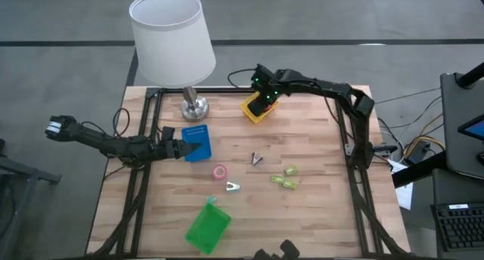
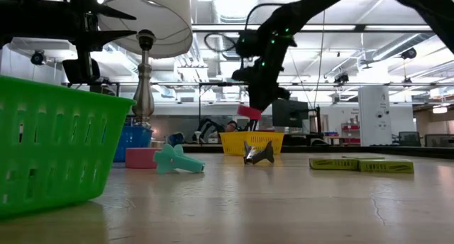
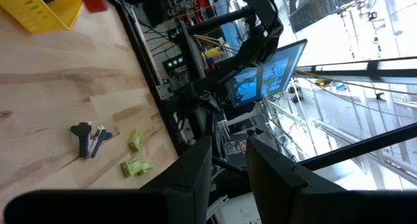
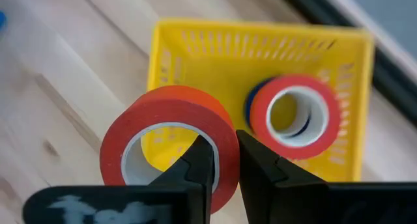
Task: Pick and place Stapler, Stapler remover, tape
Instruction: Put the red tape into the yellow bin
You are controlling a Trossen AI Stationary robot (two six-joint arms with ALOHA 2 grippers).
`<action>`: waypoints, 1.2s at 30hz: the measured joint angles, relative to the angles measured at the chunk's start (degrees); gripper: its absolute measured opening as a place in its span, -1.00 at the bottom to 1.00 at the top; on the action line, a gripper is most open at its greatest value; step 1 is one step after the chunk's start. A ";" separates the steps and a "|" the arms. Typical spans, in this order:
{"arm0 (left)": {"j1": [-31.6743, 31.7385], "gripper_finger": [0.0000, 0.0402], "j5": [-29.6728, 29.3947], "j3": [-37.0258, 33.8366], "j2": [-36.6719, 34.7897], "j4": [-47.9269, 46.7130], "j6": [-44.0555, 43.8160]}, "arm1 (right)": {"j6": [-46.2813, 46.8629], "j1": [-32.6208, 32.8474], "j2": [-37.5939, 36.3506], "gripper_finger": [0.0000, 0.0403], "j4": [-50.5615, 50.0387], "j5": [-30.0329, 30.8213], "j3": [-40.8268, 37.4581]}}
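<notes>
My right gripper [image 1: 265, 103] is shut on a red tape roll [image 4: 168, 136] above the near rim of the yellow basket [image 4: 260, 51] at the table's far edge. In the basket, another red roll [image 4: 294, 116] lies on a dark blue one [image 4: 250, 105]. A pink roll [image 1: 220, 171] lies flat mid-table. A dark staple remover [image 1: 257, 159] and a teal one [image 1: 232, 187] lie near it. My left gripper [image 1: 180, 148] is open and empty at the left side of the blue basket [image 1: 198, 143]. I see no stapler. My right gripper pinches the red roll's wall [image 4: 225, 146], with one finger [image 4: 199, 162] inside the pale core and the other [image 4: 260, 165] outside. The fingers come from above, slanting down. In the low view the roll [image 2: 249, 111] hangs clear, just above the yellow basket [image 2: 252, 141].
A white-shaded lamp [image 1: 193, 107] stands at the far left. A green basket [image 1: 206, 227] sits at the near edge. Lime-green oblong pieces [image 1: 286, 177] lie right of centre. Bare wood shows on the table's right half.
</notes>
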 joint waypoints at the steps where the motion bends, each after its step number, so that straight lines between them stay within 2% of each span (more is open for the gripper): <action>1: 0.00 -0.51 0.00 0.00 0.01 -0.01 -0.16 | -0.05 -0.04 0.78 -0.75 -0.75 -0.02 0.64; 12: 0.00 -0.51 0.01 0.00 0.00 -0.13 -0.28 | -1.18 -0.22 7.13 -0.76 -2.48 -0.17 6.77; 16: 0.00 -0.50 0.02 0.00 0.00 -0.15 -0.28 | -1.88 -0.39 9.95 -0.74 -8.52 2.86 9.14; 26: 0.00 -0.50 0.16 0.00 0.00 -0.17 -0.28 | -5.73 -0.15 12.39 -0.73 -8.53 4.06 14.93; 36: 0.00 -0.50 0.24 0.00 0.00 -0.17 -0.65 | -5.30 0.02 15.39 -0.58 -12.72 4.23 17.47</action>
